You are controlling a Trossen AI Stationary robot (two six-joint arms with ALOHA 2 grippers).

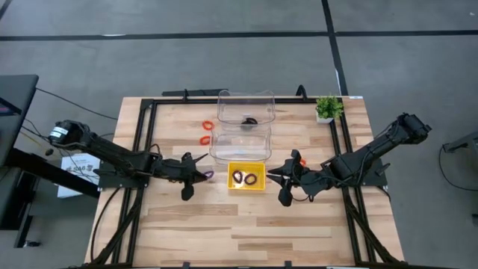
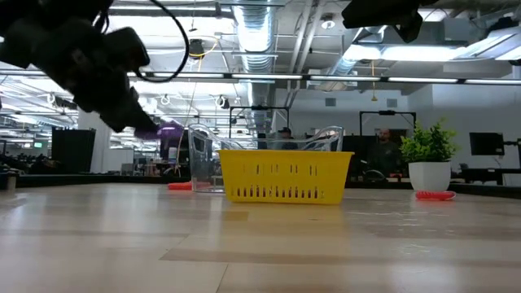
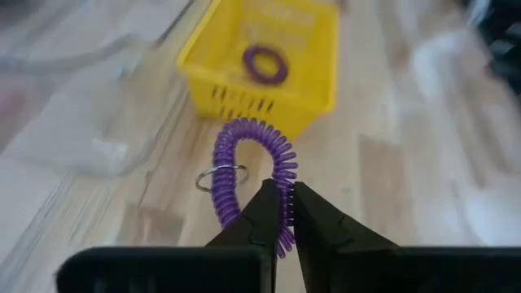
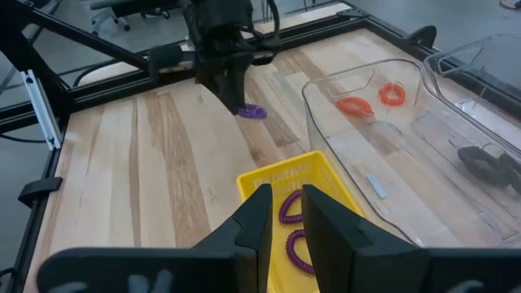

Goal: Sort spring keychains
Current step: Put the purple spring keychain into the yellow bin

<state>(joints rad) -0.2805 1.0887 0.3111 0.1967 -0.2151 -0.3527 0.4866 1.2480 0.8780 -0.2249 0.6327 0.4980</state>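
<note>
My left gripper [image 1: 200,174] [image 3: 281,189] sits just left of the yellow tray [image 1: 247,186] and is shut on a purple spring keychain [image 3: 244,155] that carries a metal ring [image 3: 216,176]. Two purple keychains [image 1: 245,177] lie in the tray. Two orange keychains [image 1: 206,132] rest on the table left of the clear bins. A black one [image 1: 250,120] lies in the far clear bin [image 1: 246,104]. Another orange one [image 1: 299,161] lies by the right arm. My right gripper [image 1: 275,178] [image 4: 286,194] hovers right of the tray, narrowly open and holding nothing. My left gripper pinches the purple keychain's coil [image 3: 285,213] between its two fingers, on the side of the loop nearest the gripper. The fingers come slanting down from the table's left. The loop sticks out beyond the fingertips, and in the low view the keychain [image 2: 171,129] is lifted clear of the table.
Two clear bins [image 1: 240,146] stand behind the yellow tray [image 2: 285,175]. A small potted plant [image 1: 327,108] stands at the far right corner. A black frame [image 1: 146,142] borders the table. Bare wood lies along the near edge.
</note>
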